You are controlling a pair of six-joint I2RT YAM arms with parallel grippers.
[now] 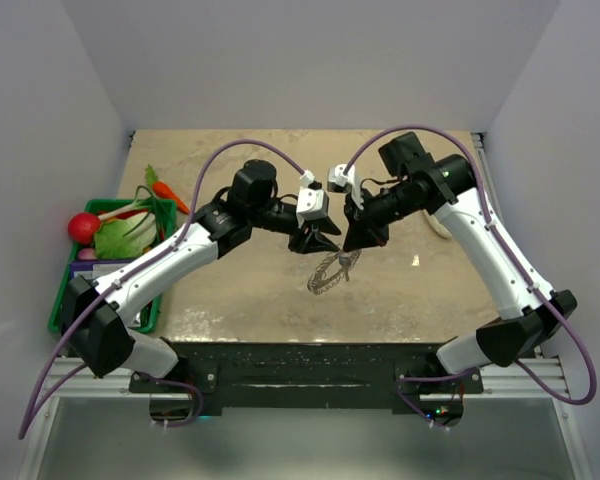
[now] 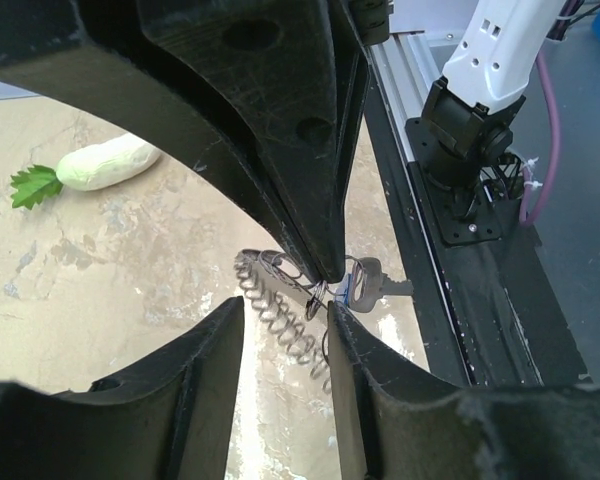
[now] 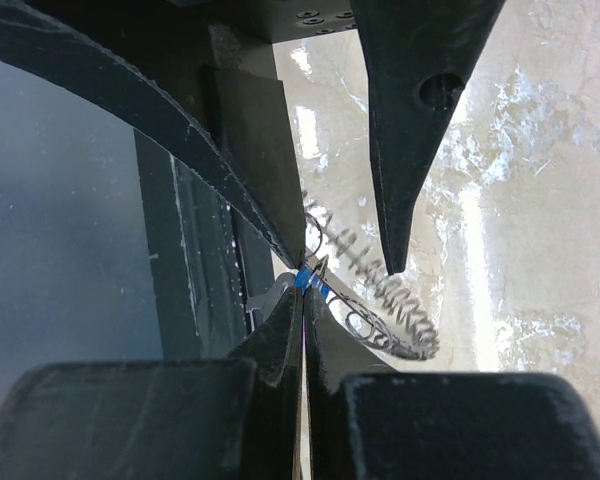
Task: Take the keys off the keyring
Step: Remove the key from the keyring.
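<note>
Right fingers [image 3: 272,340]: closed, their tips pinching the blue head of the key [image 3: 305,282]. Left fingers [image 2: 195,390]: part open, one on each side of the ring [image 2: 280,322], with slack around the coil, so you have no clamp on it yet. The two sets of tips meet almost point to point over the middle of the tabletop [image 1: 260,300]. The key sits at the ring's end nearest them.

Risks. The pinch holds only a sliver of the head, so a pull across it may let the key swivel or slip out. The ring looks springy: if you pull before the left fingers bite, expect it to stretch and trail after the key rather than release it. The tips are so close that a small misjudged move could knock them together.

Orientation. In the left wrist view the key lies roughly level, blade pointing toward the tabletop's near edge. The ring is drawn into a narrow oval, its long axis running diagonally from the tips toward the near left.
</note>
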